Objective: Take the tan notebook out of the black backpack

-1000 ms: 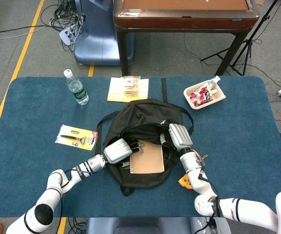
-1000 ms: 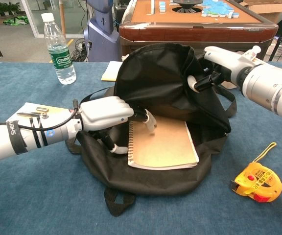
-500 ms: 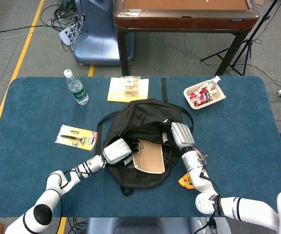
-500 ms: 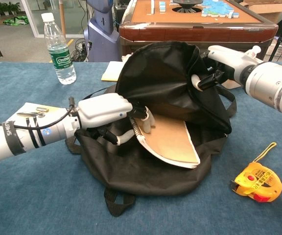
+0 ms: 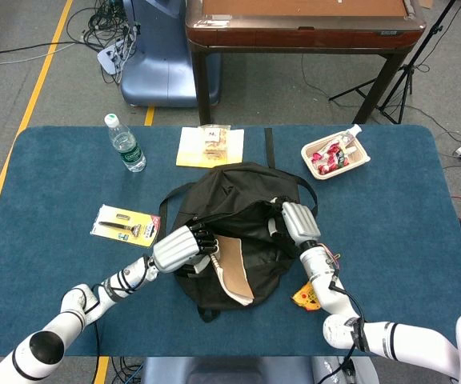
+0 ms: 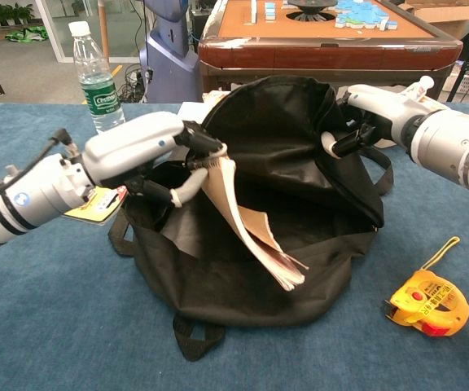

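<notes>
The black backpack [image 5: 238, 204] [image 6: 300, 163] lies open in the middle of the blue table. My left hand [image 5: 181, 246] [image 6: 149, 151] grips the tan notebook [image 5: 233, 270] [image 6: 247, 220] by its spiral edge and holds it tilted up on edge, its lower end hanging over the bag's front. My right hand [image 5: 296, 222] [image 6: 365, 110] grips the bag's upper flap at the right and holds the mouth open.
A yellow tape measure [image 5: 304, 298] [image 6: 428, 303] lies right of the bag. A water bottle [image 5: 124, 143] [image 6: 94, 77] and a carded pack [image 5: 125, 225] sit at the left. A yellow packet [image 5: 210, 146] and a snack tray [image 5: 335, 155] lie behind the bag.
My left hand has lifted the notebook's spiral edge up and to the left, turning it from flat in the bag to nearly on edge. The right hand keeps holding the flap.
</notes>
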Action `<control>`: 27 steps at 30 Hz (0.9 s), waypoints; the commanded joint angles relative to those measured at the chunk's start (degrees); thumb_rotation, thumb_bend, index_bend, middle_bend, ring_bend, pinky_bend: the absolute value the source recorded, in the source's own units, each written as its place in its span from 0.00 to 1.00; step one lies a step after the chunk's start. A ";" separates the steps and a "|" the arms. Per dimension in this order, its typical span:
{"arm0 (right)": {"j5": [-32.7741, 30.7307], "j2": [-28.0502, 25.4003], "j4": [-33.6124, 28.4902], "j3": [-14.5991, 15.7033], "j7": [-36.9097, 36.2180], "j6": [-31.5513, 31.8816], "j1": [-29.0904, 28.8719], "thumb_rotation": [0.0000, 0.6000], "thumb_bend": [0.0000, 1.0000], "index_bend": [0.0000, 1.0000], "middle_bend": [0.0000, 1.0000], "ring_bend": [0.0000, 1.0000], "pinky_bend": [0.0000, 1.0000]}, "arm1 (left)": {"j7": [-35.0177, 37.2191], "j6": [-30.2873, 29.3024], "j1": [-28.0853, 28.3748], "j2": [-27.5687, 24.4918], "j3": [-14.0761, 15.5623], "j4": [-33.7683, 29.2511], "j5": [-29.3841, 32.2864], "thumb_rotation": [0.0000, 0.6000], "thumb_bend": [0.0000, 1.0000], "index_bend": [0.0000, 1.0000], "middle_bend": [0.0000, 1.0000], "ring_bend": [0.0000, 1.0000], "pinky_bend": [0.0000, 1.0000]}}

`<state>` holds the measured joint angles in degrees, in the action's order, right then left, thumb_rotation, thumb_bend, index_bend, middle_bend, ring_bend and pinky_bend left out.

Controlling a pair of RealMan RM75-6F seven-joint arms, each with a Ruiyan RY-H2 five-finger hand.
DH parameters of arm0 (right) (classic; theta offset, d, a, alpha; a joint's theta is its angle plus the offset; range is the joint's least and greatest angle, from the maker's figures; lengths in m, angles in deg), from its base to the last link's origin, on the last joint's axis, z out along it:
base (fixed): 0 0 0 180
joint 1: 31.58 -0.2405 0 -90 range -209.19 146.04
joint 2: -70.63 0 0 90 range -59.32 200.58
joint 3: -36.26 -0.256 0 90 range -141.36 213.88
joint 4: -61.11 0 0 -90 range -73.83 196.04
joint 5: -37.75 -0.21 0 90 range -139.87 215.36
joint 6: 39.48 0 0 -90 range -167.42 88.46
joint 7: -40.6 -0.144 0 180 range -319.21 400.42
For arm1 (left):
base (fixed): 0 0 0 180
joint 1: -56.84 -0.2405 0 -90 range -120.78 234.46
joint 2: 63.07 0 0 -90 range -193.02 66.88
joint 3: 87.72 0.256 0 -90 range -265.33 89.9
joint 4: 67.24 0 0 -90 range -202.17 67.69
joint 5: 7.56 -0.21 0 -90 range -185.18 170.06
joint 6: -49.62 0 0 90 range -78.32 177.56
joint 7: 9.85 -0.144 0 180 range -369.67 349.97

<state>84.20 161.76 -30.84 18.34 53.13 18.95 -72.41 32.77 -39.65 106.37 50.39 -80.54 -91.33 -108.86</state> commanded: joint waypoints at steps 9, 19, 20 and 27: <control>1.18 -1.33 -1.14 1.20 -0.98 -1.37 0.36 1.00 0.67 0.65 0.32 0.17 0.21 | -11.36 -4.86 -1.98 -18.89 -3.37 -31.29 0.78 1.00 0.60 0.60 0.64 0.48 0.31; 8.30 -5.77 -4.17 6.56 -0.60 -10.83 -1.71 1.00 0.60 0.40 0.18 0.08 0.12 | -19.66 -4.85 -4.91 -30.21 -5.25 -45.44 1.44 1.00 0.60 0.59 0.67 0.49 0.31; 9.66 -7.25 -5.05 7.50 -0.15 -12.99 -2.41 1.00 0.54 0.31 0.14 0.05 0.09 | -20.39 -4.83 -5.28 -31.25 -5.45 -46.36 1.45 1.00 0.60 0.59 0.67 0.49 0.31; 17.19 -12.13 -10.33 10.09 -0.72 -11.87 -1.21 1.00 0.02 0.00 0.00 0.00 0.03 | -22.64 -4.57 -7.24 -35.37 -6.49 -49.29 1.53 1.00 0.60 0.59 0.67 0.49 0.31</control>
<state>99.15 151.40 -39.33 27.30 52.95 5.52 -74.24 10.48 -44.34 99.46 15.37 -86.81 -140.32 -107.36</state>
